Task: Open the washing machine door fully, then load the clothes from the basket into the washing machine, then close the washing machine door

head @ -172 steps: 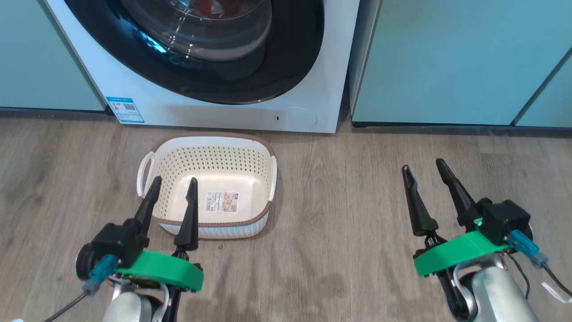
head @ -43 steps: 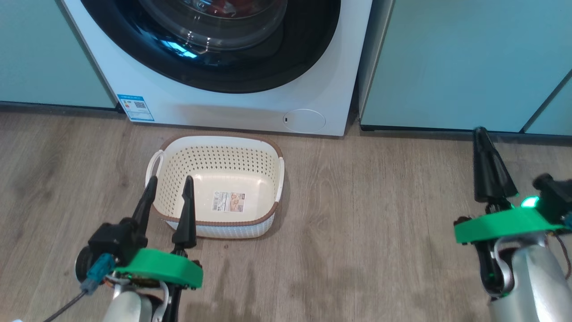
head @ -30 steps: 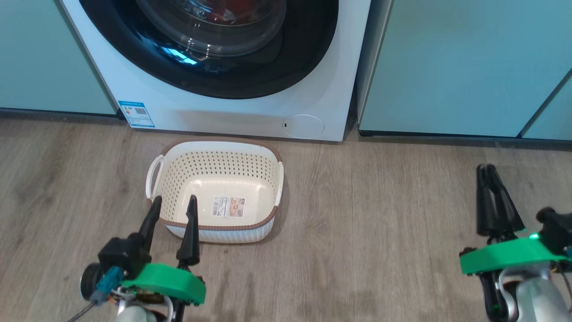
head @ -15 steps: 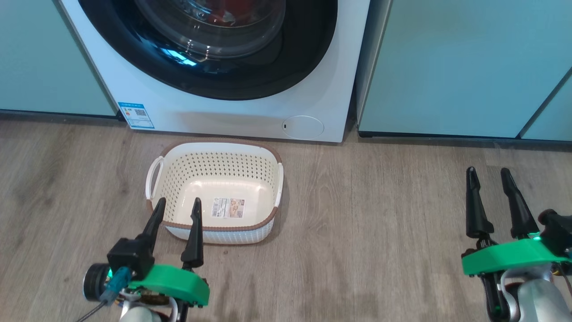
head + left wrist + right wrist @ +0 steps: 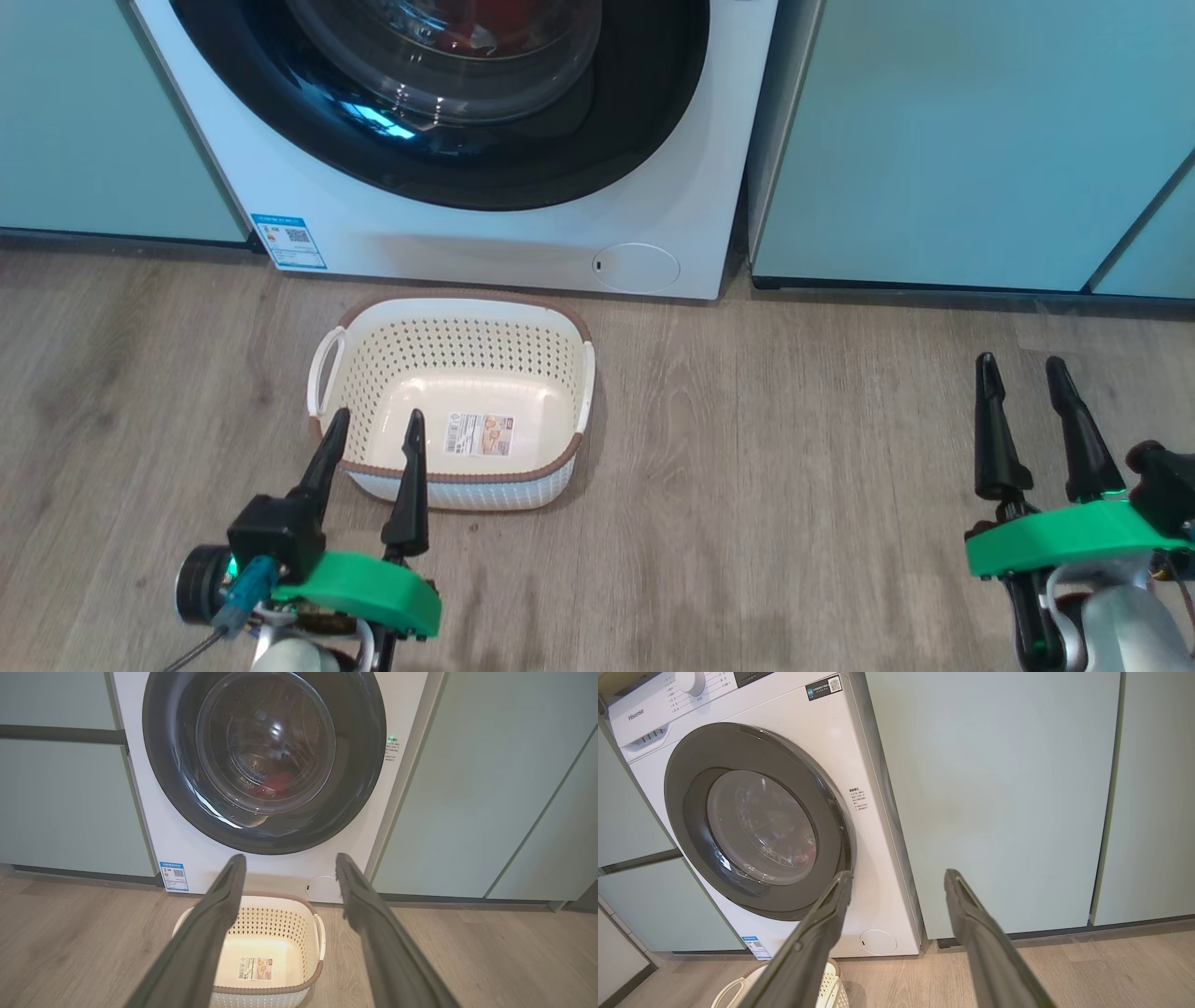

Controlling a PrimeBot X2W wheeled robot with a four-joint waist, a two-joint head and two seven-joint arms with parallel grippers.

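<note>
— State of the left gripper [image 5: 378, 417]?
— Fingers spread apart, gripping nothing. From the head, tips drawn over the near rim of the basket [image 5: 448, 350], toward its near-left corner; touching or not, cannot tell. From the left wrist, basket framed low between the two fingers.

— And the right gripper [image 5: 1019, 362]?
— Spread likewise, nothing between the fingers. Well apart from the basket, out to the right above the wooden floor [image 5: 794, 448]. From the right wrist, aimed at the right edge of the washing machine [image 5: 485, 238] and the teal cabinets [image 5: 952, 131] just beside it.

— Whereabouts of the basket?
— Upright on the floor, just before the machine's bottom edge and below the washing machine door [image 5: 635, 112]. Sideways, between the blue label [image 5: 288, 241] and the round flap [image 5: 637, 267]. With a sticker [image 5: 477, 435] plain to see on its bottom.

— Position of that door?
— Shut flat against the machine's white front, black rim all round the glass.

— Whereabouts of the clothes [image 5: 499, 11]?
— Behind the door's glass, inside the drum. Red with a touch of white; from the left wrist, a red patch low in the glass.
</note>
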